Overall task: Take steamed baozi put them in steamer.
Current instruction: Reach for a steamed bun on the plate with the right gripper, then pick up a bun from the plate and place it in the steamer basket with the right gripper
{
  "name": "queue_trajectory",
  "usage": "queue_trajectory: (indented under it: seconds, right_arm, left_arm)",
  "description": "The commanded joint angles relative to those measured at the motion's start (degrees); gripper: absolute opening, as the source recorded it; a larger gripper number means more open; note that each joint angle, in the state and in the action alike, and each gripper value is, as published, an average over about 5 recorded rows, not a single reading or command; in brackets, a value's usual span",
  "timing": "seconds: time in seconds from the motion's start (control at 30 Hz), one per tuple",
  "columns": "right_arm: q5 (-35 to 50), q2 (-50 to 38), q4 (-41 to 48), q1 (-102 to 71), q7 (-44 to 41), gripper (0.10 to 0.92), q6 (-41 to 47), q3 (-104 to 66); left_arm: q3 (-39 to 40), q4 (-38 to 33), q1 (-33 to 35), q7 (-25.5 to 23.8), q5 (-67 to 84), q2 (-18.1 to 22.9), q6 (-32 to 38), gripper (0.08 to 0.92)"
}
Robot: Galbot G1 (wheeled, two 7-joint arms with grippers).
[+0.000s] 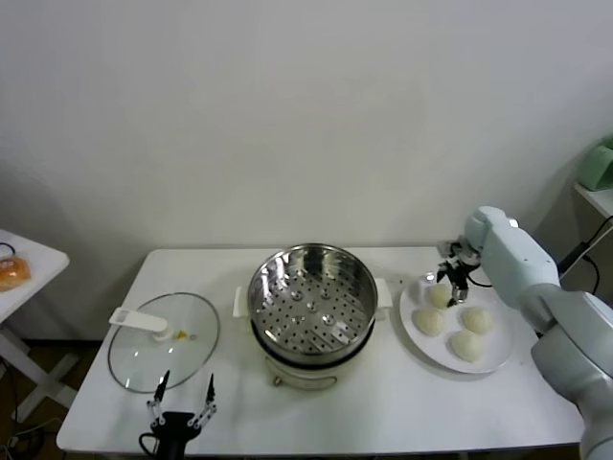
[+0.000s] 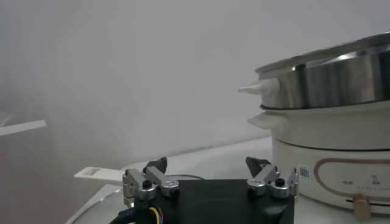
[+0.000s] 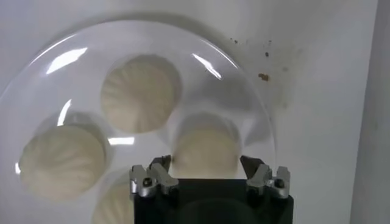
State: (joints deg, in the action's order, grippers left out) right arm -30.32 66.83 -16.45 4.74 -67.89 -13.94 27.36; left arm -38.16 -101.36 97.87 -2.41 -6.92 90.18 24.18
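Four cream-white baozi lie on a white plate (image 1: pixel 410 343) to the right of the steamer (image 1: pixel 312 297), whose perforated tray holds nothing. My right gripper (image 1: pixel 454 278) hangs just above the far baozi (image 1: pixel 440 295), fingers open. In the right wrist view the open gripper (image 3: pixel 205 167) straddles that baozi (image 3: pixel 205 149), with a finger on each side and small gaps. The other baozi (image 3: pixel 141 93) (image 3: pixel 61 161) lie beside it on the plate (image 3: pixel 244 103). My left gripper (image 1: pixel 182 398) is open and empty near the table's front edge, left of the steamer (image 2: pixel 329 79).
A round glass lid (image 1: pixel 163 340) with a white handle lies flat on the table left of the steamer. A side table with an orange item (image 1: pixel 11 271) stands at the far left. A green object (image 1: pixel 599 165) sits on a shelf at the far right.
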Motion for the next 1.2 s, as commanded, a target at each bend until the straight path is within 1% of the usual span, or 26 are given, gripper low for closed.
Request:
queue_trajectory:
  seconds: [0.03, 0.13, 0.4, 0.57, 0.67, 0.87, 0.97, 1.07, 1.2]
  right_arm:
    - [-0.9, 0.4, 0.9, 0.0, 0.5, 0.753, -0.3, -0.7]
    - [-0.9, 0.5, 1.1, 0.0, 0.8, 0.735, -0.3, -0.8]
    - [-1.0, 0.5, 0.6, 0.2, 1.5, 0.652, -0.6, -1.1]
    - [0.1, -1.3, -2.6, 1.8, 1.0, 0.645, -1.0, 0.7]
    - [5.5, -4.7, -7.9, 4.7, 0.2, 0.645, -1.2, 6.7]
    - [19.0, -11.8, -22.9, 15.6, -0.5, 0.645, -1.9, 24.8]
    - [24.6, -14.0, -30.5, 20.8, -0.4, 0.645, -2.4, 30.9]
    - [29.1, -15.4, -37.4, 25.6, -0.2, 0.645, -2.9, 35.0]
    - [32.7, -16.0, -46.1, 30.8, 0.3, 0.644, -4.8, 38.4]
  left_arm:
    - [-0.1, 0.3, -0.2, 0.0, 0.0, 0.0, 0.1, 0.823]
    - [-0.1, 0.3, -0.2, 0.0, 0.0, -0.1, 0.1, 0.823]
    - [-0.1, 0.3, -0.1, 0.0, -0.2, -0.1, 0.2, 0.823]
    - [-0.2, 0.0, 0.2, 0.1, -0.3, -0.1, 0.2, 0.823]
    - [-0.4, -0.3, 0.4, 0.2, -0.2, -0.1, 0.3, 0.823]
    - [-0.8, -0.7, 0.6, 0.6, -0.3, -0.1, 0.4, 0.823]
    - [-0.7, -0.7, 0.7, 0.9, -0.4, 0.0, 0.5, 0.823]
    - [-0.7, -0.7, 0.8, 1.0, -0.6, 0.2, 0.6, 0.823]
    - [-0.5, -0.6, 0.9, 1.1, -1.2, 0.4, 0.8, 0.823]
